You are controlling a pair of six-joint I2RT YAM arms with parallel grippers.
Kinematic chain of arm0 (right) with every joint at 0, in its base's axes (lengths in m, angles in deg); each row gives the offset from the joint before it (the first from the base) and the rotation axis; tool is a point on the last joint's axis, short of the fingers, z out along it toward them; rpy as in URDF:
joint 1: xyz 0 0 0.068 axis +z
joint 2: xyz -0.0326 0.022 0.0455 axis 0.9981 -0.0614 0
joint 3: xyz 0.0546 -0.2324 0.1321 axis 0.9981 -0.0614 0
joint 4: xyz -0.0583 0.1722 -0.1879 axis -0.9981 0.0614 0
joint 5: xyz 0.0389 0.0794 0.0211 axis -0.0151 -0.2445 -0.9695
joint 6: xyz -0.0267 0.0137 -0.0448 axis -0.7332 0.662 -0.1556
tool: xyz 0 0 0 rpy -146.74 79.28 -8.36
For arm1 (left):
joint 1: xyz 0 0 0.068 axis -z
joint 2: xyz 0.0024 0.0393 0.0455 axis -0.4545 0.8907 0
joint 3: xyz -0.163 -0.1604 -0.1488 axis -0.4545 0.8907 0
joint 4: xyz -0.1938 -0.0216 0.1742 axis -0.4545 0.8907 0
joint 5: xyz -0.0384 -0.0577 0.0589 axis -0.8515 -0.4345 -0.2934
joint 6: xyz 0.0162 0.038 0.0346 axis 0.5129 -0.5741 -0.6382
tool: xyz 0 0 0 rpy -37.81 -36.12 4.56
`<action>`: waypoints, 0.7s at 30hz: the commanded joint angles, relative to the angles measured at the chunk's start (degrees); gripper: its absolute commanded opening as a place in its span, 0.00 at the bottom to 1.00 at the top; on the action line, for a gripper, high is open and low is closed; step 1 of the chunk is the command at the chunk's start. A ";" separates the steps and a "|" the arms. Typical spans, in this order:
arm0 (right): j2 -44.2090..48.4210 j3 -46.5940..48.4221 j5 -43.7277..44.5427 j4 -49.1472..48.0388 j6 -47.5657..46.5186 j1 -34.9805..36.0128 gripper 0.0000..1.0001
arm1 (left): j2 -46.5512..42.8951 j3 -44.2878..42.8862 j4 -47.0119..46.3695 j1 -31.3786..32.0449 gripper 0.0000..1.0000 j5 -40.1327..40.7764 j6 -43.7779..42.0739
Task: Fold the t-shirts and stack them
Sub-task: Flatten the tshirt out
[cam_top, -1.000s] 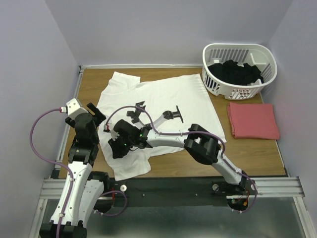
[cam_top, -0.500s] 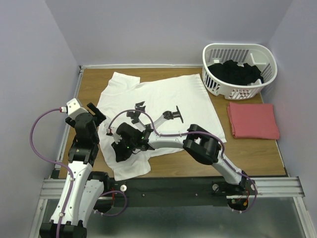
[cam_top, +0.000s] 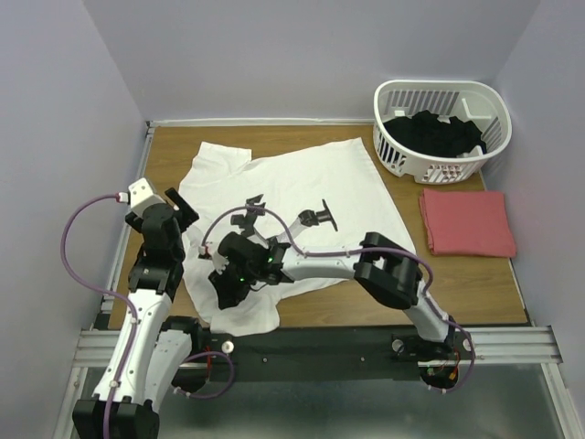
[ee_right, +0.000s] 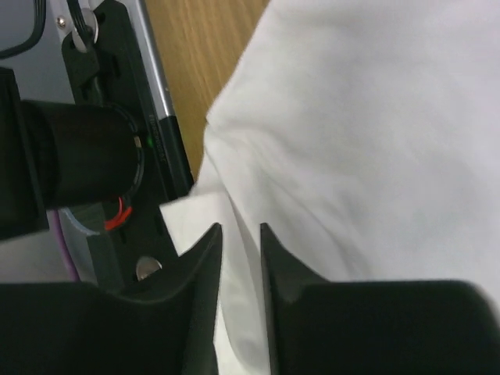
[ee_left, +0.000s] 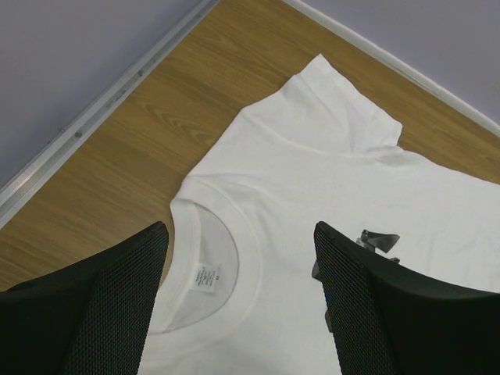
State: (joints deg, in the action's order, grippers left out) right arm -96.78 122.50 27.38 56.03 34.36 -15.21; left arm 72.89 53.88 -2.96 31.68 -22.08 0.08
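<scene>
Surroundings: wooden table (cam_top: 164, 151) with walls on three sides; metal rail (cam_top: 512, 343) along the near edge.
Basket: white slatted plastic basket (cam_top: 439, 85), far right corner, well apart from both pincers, with black clothes (cam_top: 434, 133) inside.
Red t-shirt: salmon-red t-shirt (cam_top: 466, 222), folded flat, just on the near side of the basket, well to the right of the right pincer.
White t-shirt: white t-shirt (cam_top: 320, 178), spread across the table's middle, collar (ee_left: 234, 226) towards the left arm, one sleeve (ee_left: 344, 101) pointing to the far left corner.
Obstruction: right arm (cam_top: 320, 265) lies across the near part of the white t-shirt and hides the cloth under it.
Left pincer: left pincer (ee_left: 241, 234) has its fingers wide apart, holds nothing, and hangs above the collar and neck label (ee_left: 207, 277).
Right pincer: right pincer (ee_right: 238, 228) has its fingers nearly together, with only a narrow slit between them. White cloth runs into the slit, pinched at the shirt's near-left edge. Black arm base (ee_right: 86, 156) sits just to its left.
</scene>
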 commanded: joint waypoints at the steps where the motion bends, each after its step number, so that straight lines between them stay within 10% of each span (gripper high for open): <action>1: 9.28 -4.38 8.78 1.99 -0.08 -4.28 0.38 | 4.46 -0.08 -1.90 0.28 0.83 -4.94 -1.01; 8: 24.47 -19.22 21.86 3.39 0.72 -21.50 0.58 | 20.81 -5.87 -2.08 0.36 0.82 -11.10 -1.53; 15: 32.49 -30.75 26.72 4.36 3.87 -43.11 0.59 | 39.59 -14.75 -2.60 0.28 0.73 -10.75 -2.06; 21: 34.07 -35.75 26.28 4.71 5.72 -47.97 0.58 | 52.01 -17.92 -1.46 0.19 0.65 -9.26 -2.33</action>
State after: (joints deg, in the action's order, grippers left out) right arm -64.78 89.26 52.08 58.87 38.05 -63.04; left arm 120.19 36.46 -5.56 31.68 -32.15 -1.65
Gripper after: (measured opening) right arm 0.584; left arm 0.656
